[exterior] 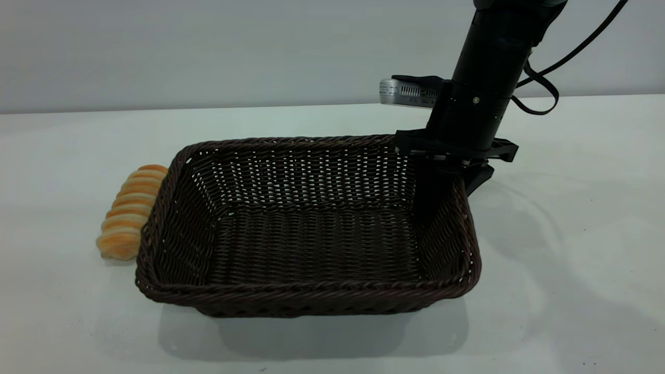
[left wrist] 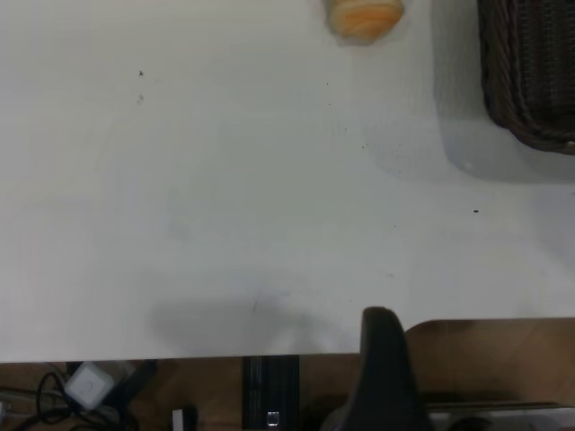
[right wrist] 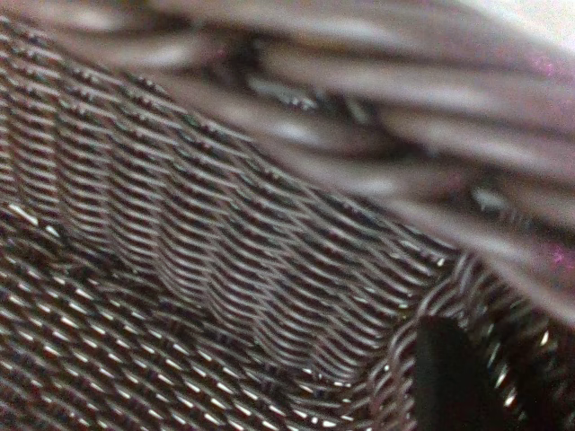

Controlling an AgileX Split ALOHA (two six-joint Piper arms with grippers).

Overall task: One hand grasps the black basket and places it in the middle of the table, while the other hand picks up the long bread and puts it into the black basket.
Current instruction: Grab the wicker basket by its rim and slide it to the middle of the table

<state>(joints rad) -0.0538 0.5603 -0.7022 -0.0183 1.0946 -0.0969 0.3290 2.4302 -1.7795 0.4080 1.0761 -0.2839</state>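
Observation:
The black basket (exterior: 311, 291) stands in the middle of the table (exterior: 571, 259), casting a shadow under its front. My right gripper (exterior: 457, 182) comes down from above over the basket's right wall near the far corner. One finger is inside and one outside, shut on the wall. The right wrist view is filled with the basket's weave (right wrist: 225, 224) beside one dark finger (right wrist: 445, 377). The long bread (exterior: 130, 213) lies on the table against the basket's left side. It also shows in the left wrist view (left wrist: 364, 16), far from my left gripper (left wrist: 395, 377), which is back at the table's edge.
A silver-grey camera box (exterior: 405, 93) sits on the right arm above the basket's far rim, with cables (exterior: 540, 88) hanging behind. In the left wrist view the basket's corner (left wrist: 530, 81) shows, and there are cables and a small white box (left wrist: 90, 386) beyond the table edge.

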